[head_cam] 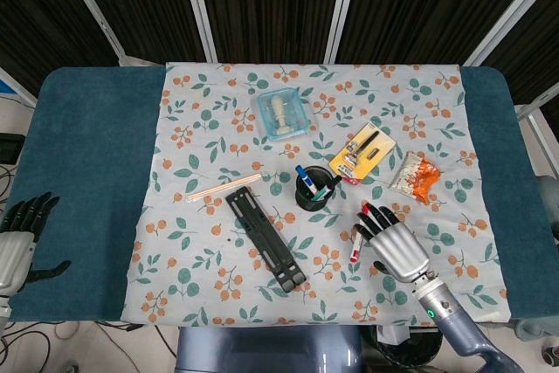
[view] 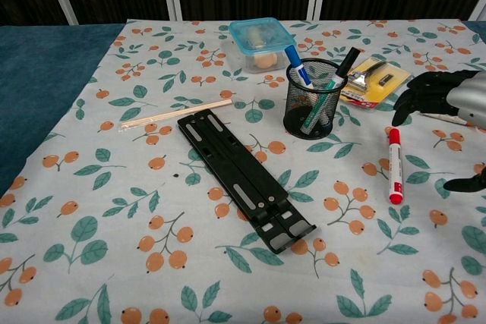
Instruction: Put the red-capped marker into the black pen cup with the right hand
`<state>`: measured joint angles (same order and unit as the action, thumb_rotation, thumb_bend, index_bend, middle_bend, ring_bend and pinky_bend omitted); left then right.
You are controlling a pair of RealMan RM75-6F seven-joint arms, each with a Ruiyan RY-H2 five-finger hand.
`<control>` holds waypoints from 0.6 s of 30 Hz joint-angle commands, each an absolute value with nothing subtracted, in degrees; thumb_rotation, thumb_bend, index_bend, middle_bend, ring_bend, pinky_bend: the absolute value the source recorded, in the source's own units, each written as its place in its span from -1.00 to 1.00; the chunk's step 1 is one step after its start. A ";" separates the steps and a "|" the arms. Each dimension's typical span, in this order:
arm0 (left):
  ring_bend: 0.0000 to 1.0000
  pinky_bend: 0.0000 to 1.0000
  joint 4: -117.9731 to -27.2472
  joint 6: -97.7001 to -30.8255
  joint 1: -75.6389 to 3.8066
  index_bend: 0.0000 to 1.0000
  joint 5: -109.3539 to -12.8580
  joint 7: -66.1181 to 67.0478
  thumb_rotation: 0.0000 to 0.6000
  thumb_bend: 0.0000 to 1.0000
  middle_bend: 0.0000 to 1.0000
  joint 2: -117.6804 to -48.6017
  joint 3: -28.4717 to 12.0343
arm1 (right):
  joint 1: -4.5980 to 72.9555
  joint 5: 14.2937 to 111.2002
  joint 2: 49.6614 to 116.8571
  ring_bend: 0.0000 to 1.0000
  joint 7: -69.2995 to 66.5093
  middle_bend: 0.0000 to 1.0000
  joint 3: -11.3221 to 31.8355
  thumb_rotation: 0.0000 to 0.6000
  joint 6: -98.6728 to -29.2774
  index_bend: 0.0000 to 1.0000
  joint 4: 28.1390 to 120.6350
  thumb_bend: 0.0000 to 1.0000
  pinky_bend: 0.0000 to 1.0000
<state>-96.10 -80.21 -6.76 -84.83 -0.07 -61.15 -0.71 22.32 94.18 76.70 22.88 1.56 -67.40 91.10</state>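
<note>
Right robot hand point(head_cam: 395, 243) hovers over the marker point(view: 394, 165), fingers spread wide, holding nothing. Marker lies flat on the tabletop point(head_cam: 96, 172), near the cup point(view: 314, 98), to its right. Left robot hand point(head_cam: 17, 242) fingers apart, empty, at the tabletop's left edge.

Red-capped marker point(view: 394, 165) flat on cloth; right hand point(view: 448, 104) spread above; black pen cup point(view: 314, 98) upright, near.
</note>
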 commanded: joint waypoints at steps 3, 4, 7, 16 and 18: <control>-1.00 -1.00 -96.13 -79.94 -6.86 -1.00 -84.61 -0.17 1.00 -0.94 -1.00 -61.10 -0.76 | 23.40 93.45 77.28 -0.72 23.59 -0.46 2.01 1.00 -66.02 -0.29 90.18 -0.61 -0.57; -1.00 -1.00 -96.14 -79.89 -6.88 -1.00 -84.56 -0.18 1.00 -0.93 -1.00 -61.08 -0.77 | 23.59 93.33 77.39 -0.70 23.74 -0.44 2.09 1.00 -65.78 -0.27 89.99 -0.60 -0.56; -1.00 -1.00 -96.25 -79.61 -6.98 -1.00 -84.28 -0.22 1.00 -0.93 -1.00 -61.00 -0.82 | 24.41 92.80 78.10 -0.67 24.15 -0.39 2.30 1.00 -64.71 -0.19 88.94 -0.59 -0.54; -1.00 -1.00 -96.49 -79.30 -7.10 -1.00 -83.77 -0.07 1.00 -0.94 -1.00 -60.95 -0.96 | 26.52 91.62 80.75 -0.64 25.37 -0.33 2.20 1.00 -61.78 -0.08 85.15 -0.54 -0.54; -1.00 -1.00 -96.54 -79.21 -7.14 -1.00 -83.65 0.09 1.00 -0.94 -1.00 -60.96 -0.98 | 26.90 91.32 81.37 -0.64 25.33 -0.33 2.13 1.00 -61.23 -0.07 84.47 -0.54 -0.54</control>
